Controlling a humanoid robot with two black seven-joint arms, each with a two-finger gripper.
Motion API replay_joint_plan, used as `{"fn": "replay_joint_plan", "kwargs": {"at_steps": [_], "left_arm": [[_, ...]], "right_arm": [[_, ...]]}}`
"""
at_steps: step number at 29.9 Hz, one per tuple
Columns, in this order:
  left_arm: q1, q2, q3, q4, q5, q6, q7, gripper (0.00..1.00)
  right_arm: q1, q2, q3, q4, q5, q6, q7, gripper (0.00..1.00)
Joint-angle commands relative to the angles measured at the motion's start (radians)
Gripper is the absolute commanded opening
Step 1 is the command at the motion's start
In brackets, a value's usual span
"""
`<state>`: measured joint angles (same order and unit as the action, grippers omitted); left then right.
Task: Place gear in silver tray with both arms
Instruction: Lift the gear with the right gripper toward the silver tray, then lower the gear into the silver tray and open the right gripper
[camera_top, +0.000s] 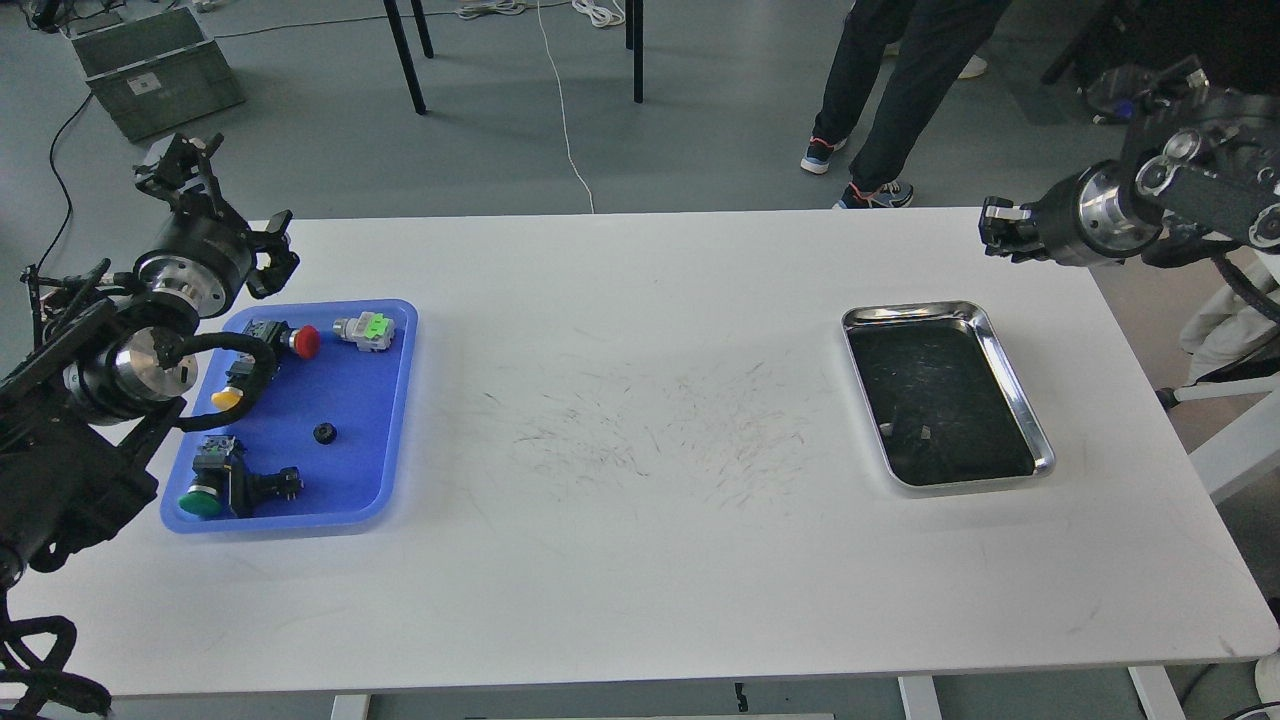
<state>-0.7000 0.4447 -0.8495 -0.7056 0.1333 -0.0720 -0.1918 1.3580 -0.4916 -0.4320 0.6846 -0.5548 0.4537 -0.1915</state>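
The gear (325, 432) is small and black and lies in the blue plastic tray (395, 400) at the left, among other parts. The silver tray (1012, 375) sits at the right of the table, with nothing but small specks on its dark scratched bottom. My left gripper (268, 258) hovers at the blue tray's far left corner, well behind the gear; its fingers are spread wide open. My right gripper (998, 232) is raised above the table's far right corner, behind the silver tray. Its fingers look closed and empty.
The blue tray also holds a red push button (305, 341), a green-and-grey part (366, 329), a yellow part (226, 397) and a green button (203, 500). A person's legs (880, 90) stand beyond the far edge. A grey crate (155, 65) sits on the floor.
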Motion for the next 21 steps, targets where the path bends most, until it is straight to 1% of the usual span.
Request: {"fn": "replay_joint_plan", "kwargs": {"at_steps": [1, 5, 10, 16, 19, 21], "left_arm": [[0.001, 0.002, 0.001, 0.000, 0.000, 0.000, 0.000, 0.98], [0.001, 0.002, 0.001, 0.000, 0.000, 0.000, 0.000, 0.98], [0.001, 0.002, 0.001, -0.002, 0.000, 0.000, 0.000, 0.98], [-0.001, 0.002, 0.001, -0.002, 0.000, 0.000, 0.000, 0.98], [-0.001, 0.002, 0.000, -0.002, 0.000, 0.000, 0.002, 0.98], [-0.001, 0.002, 0.001, -0.002, 0.000, 0.000, 0.000, 0.98]], "right_arm": [[-0.065, 0.053, 0.032, -0.007, 0.000, -0.021, 0.003, 0.02], [-0.115, 0.091, 0.029, -0.025, -0.004, -0.023, 0.003, 0.02], [-0.145, 0.148, 0.021, -0.129, -0.005, -0.020, 0.003, 0.02], [-0.163, 0.157, 0.022, -0.146, -0.005, -0.020, 0.003, 0.05], [-0.163, 0.157, 0.025, -0.145, -0.004, -0.020, 0.003, 0.12], [-0.163, 0.159, 0.027, -0.145, -0.004, -0.020, 0.003, 0.20]]}}
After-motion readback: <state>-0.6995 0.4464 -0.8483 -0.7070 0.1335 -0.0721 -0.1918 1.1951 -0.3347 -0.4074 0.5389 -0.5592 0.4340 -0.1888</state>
